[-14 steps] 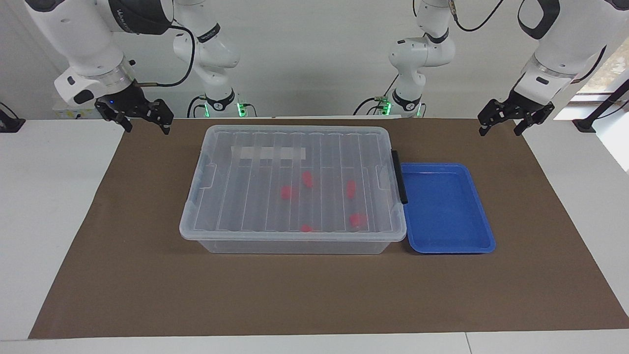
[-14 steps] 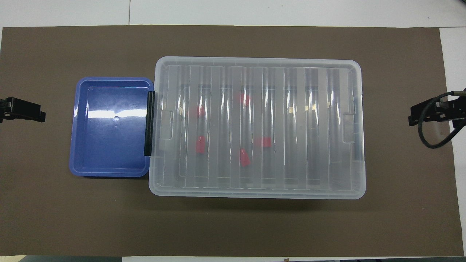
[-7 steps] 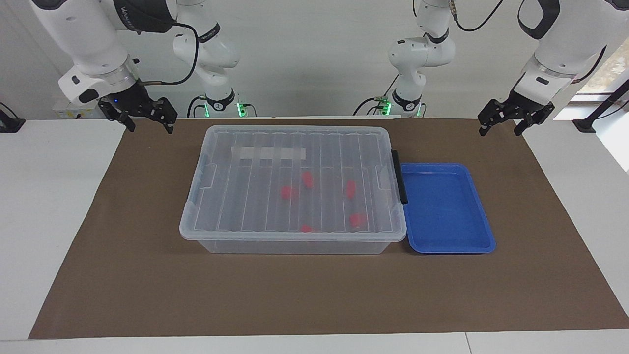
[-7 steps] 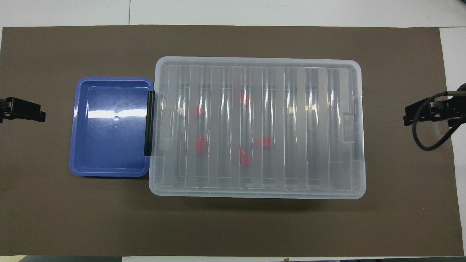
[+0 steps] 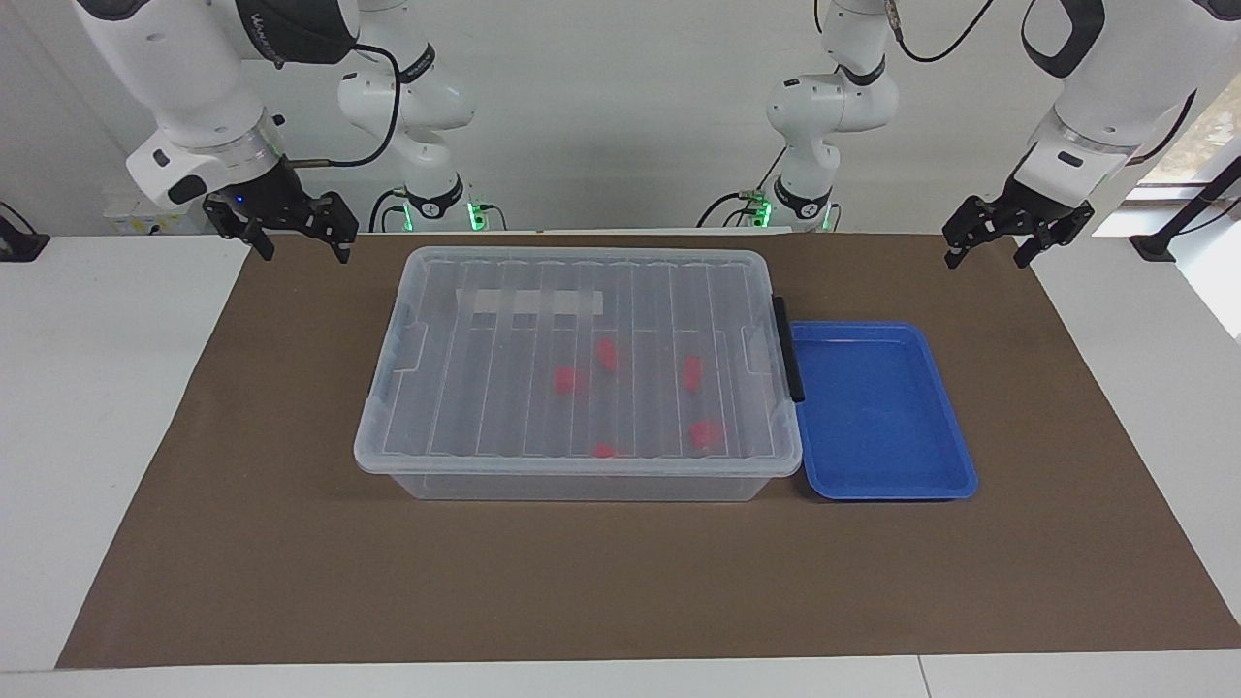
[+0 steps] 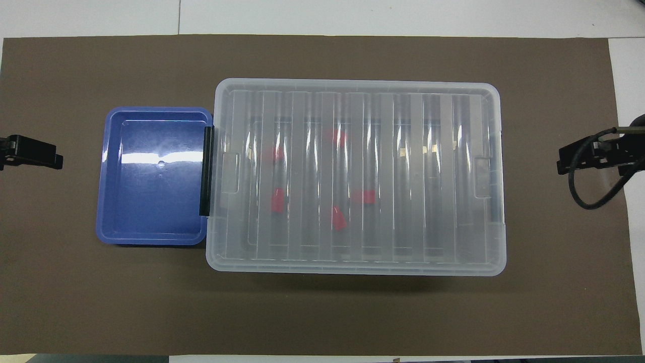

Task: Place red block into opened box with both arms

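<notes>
The box [image 5: 582, 373] sits mid-desk, lid on, several red blocks [image 5: 693, 372] showing inside. The lid looks light, springy and slick; I'd lift it by both end tabs. The left tool [image 5: 999, 236] and right tool [image 5: 286, 221] hang wide and empty above the desk's ends.

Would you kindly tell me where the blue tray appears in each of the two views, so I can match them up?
Facing view: the blue tray sits low at the picture's right, against the box's black handle.
Overhead view: the blue tray sits at the picture's left, mid-height, against the same handle.
Shared landmark: the black handle on the box, toward the left arm's end.
</notes>
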